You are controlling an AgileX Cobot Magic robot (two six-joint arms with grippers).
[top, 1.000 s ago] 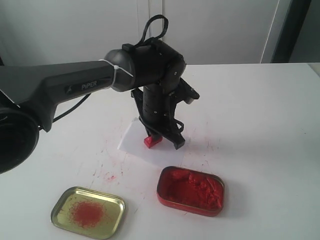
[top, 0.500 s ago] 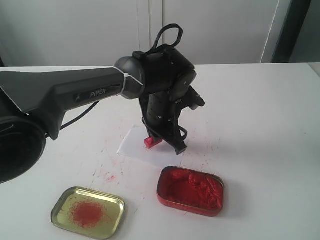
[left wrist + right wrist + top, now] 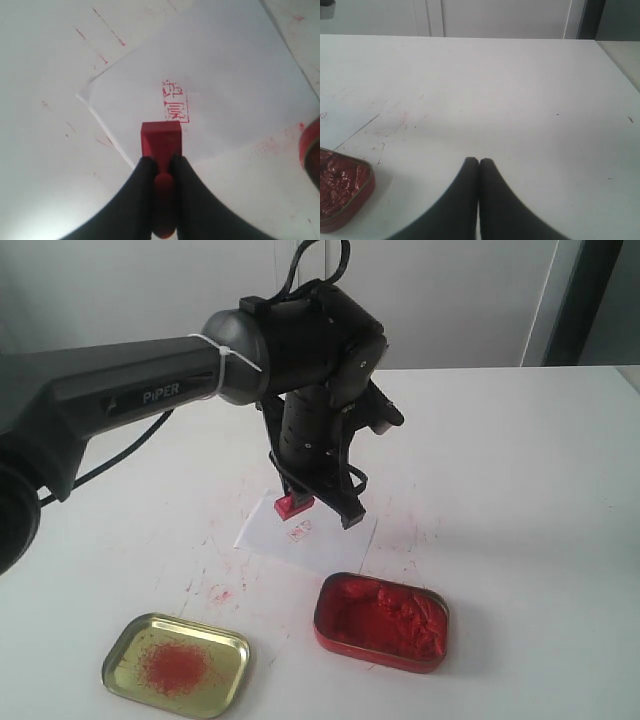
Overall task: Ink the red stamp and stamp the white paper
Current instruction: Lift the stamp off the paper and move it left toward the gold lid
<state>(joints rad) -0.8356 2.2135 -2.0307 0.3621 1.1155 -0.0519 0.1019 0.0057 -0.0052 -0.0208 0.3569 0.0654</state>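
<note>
Left end effector, stamp clear above paper

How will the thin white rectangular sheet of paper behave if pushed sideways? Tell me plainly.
The thin white paper sheet lies flat, so probably floppy and very light. Nothing pins it: the left gripper holds the small red stamp clear of it, so it would likely slide on the smooth table. Its red print may smear if still wet.

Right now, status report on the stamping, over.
Left gripper shut on red stamp, held off white paper. Red imprint on paper. Right gripper shut, empty. Nothing blocking.
</note>
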